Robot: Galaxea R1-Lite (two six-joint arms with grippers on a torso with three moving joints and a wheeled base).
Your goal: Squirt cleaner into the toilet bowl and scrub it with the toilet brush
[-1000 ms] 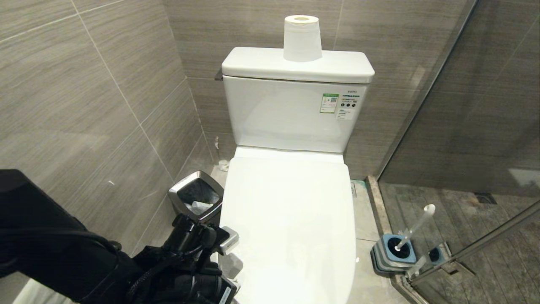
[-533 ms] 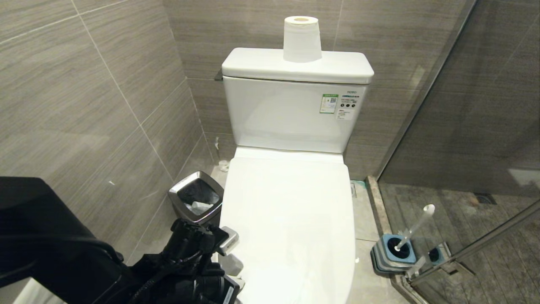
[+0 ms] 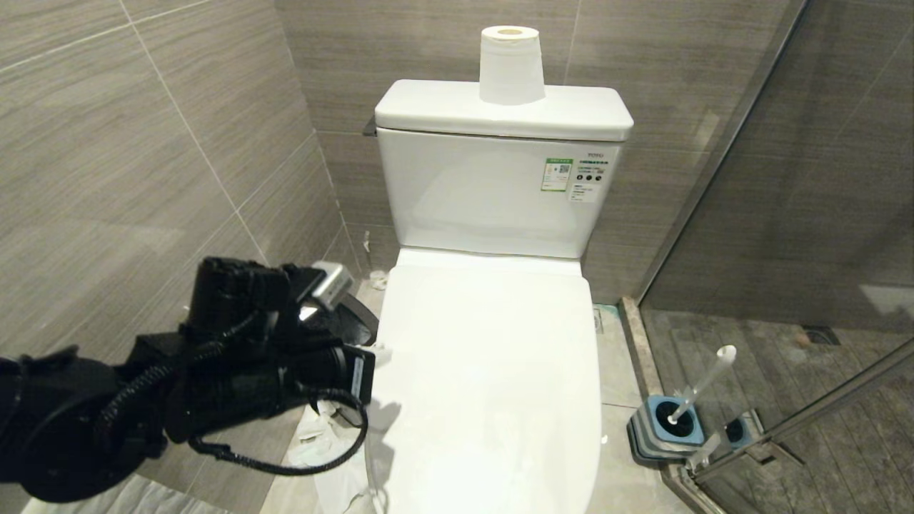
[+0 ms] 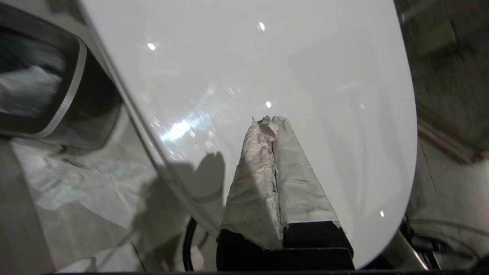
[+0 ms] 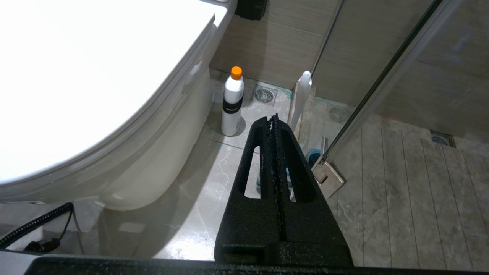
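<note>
The toilet bowl [image 3: 493, 385] stands against the tiled back wall with its white lid [image 4: 267, 68] down, hiding the basin. A toilet paper roll [image 3: 510, 64] sits upright on the tank lid, and a green sticker [image 3: 558, 174] marks the tank front.

The toilet brush [image 3: 703, 382] leans in its square blue-and-grey holder [image 3: 660, 428] on the floor to the toilet's right, just beside the glass shower partition [image 3: 785, 214], its white tip tilted up and away from the toilet.

The left claw [image 4: 272, 124], its fingers wrapped in pale tape and pressed together with nothing between them, hangs over the left edge of the closed lid. In the head view the left arm [image 3: 235, 357] reaches in from the lower left, in front of the steel-rimmed bin [image 4: 57, 88] that stands on the floor between the toilet and the side wall. Crumpled white paper [image 3: 321, 435] lies on the floor below the arm.

The right claw [image 5: 273, 118], black and also pressed together on nothing, hangs low on the toilet's right side, pointing toward the brush. Beyond it a white bottle with an orange cap [image 5: 232, 103] stands upright on the floor, close beside the toilet's base.
</note>
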